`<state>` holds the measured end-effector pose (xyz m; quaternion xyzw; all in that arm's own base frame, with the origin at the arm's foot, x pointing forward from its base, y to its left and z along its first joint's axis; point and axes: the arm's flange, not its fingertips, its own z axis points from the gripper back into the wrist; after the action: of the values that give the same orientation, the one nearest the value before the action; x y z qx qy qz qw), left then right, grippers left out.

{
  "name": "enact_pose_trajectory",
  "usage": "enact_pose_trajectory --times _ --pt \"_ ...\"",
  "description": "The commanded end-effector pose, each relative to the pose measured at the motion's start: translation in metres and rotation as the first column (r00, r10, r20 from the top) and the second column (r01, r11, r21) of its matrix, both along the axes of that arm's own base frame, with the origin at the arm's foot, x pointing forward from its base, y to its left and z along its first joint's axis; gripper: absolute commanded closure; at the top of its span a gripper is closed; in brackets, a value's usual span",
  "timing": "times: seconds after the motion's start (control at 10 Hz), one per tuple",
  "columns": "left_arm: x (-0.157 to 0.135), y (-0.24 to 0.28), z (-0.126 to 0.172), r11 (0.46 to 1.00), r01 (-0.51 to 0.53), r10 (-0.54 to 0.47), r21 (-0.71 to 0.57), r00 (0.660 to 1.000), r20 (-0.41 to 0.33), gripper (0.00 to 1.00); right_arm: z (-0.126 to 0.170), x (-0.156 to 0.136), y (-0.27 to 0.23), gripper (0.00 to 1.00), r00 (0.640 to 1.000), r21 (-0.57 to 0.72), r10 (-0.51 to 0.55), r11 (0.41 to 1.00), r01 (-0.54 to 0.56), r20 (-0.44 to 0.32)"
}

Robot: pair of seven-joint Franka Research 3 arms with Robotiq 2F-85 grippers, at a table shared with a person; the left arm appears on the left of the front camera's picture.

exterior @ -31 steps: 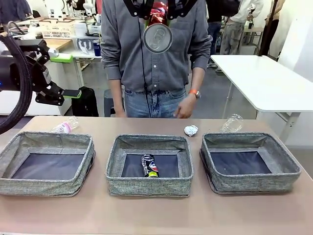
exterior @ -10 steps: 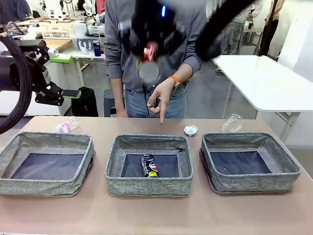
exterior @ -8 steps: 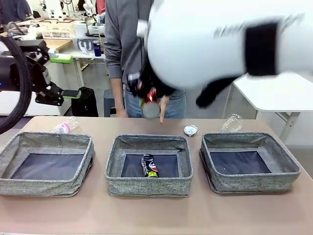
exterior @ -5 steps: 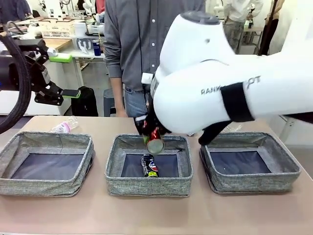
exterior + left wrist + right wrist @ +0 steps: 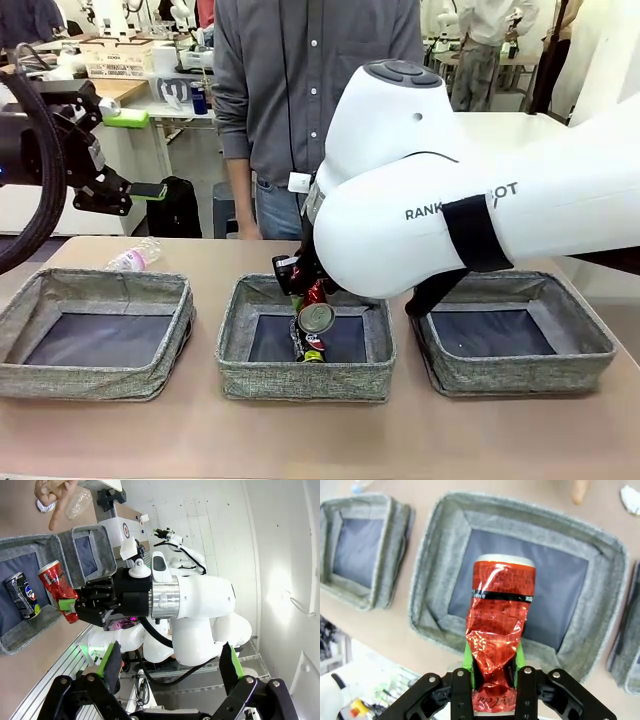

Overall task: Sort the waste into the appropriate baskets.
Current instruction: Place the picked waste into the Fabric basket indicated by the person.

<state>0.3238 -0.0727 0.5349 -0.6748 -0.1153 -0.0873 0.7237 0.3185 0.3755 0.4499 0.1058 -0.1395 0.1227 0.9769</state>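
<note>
Red drink can (image 5: pixel 500 630), crumpled, pinched between the green pads of the right gripper (image 5: pixel 493 662) and hanging over the middle basket (image 5: pixel 305 382). Dark printed can (image 5: pixel 312 351) lies on that basket's floor, partly hidden behind the red one. Left gripper (image 5: pixel 170 662) is raised at the left, jaws spread wide. Clear bottle (image 5: pixel 133 258) lies on the table (image 5: pixel 300 440) behind the left basket (image 5: pixel 90 380). Right basket (image 5: pixel 520 375) is partly covered by the right arm.

My table (image 5: pixel 320 440), tan top | left basket (image 5: pixel 80 380) at 9 o'clock | middle basket (image 5: pixel 300 382) dead centre | right basket (image 5: pixel 520 372) at 3 o'clock | clear plastic bottle (image 5: pixel 133 258) at 10 o'clock
</note>
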Motion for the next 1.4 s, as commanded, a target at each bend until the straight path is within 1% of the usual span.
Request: enact_pose_trajectory --times 0.0,0.1,0.2,0.3,0.4,1.3 --pt "-0.0007 -0.0019 0.0050 1.000 -0.006 0.006 -0.024 1.000 -0.009 0.00 0.0002 -0.0010 -0.0053 0.67 1.000 0.025 0.007 1.000 -0.007 0.008" --pt "-0.0007 -0.0019 0.0050 1.000 -0.006 0.006 -0.024 1.000 -0.009 0.00 0.0000 -0.0009 -0.0049 0.67 1.000 0.025 0.006 1.000 -0.006 0.015" --pt "-0.0007 -0.0019 0.0050 1.000 -0.006 0.006 -0.024 1.000 -0.009 0.00 -0.0002 -0.0004 -0.0056 0.54 0.999 0.022 -0.009 1.000 0.008 0.031" --pt "-0.0007 -0.0019 0.0050 1.000 -0.006 0.006 -0.024 1.000 -0.009 0.00 -0.0001 0.0001 -0.0067 0.12 0.999 0.041 -0.015 0.999 0.013 0.047" --pt "-0.0007 -0.0019 0.0050 1.000 -0.006 0.006 -0.024 1.000 -0.009 0.00 0.0002 0.0002 -0.0070 0.00 0.999 0.042 -0.016 0.999 0.014 0.049" --pt "-0.0007 -0.0019 0.0050 1.000 -0.006 0.006 -0.024 1.000 -0.009 0.00 0.0045 0.0009 -0.0119 0.00 0.998 0.068 -0.047 0.997 0.044 0.041"
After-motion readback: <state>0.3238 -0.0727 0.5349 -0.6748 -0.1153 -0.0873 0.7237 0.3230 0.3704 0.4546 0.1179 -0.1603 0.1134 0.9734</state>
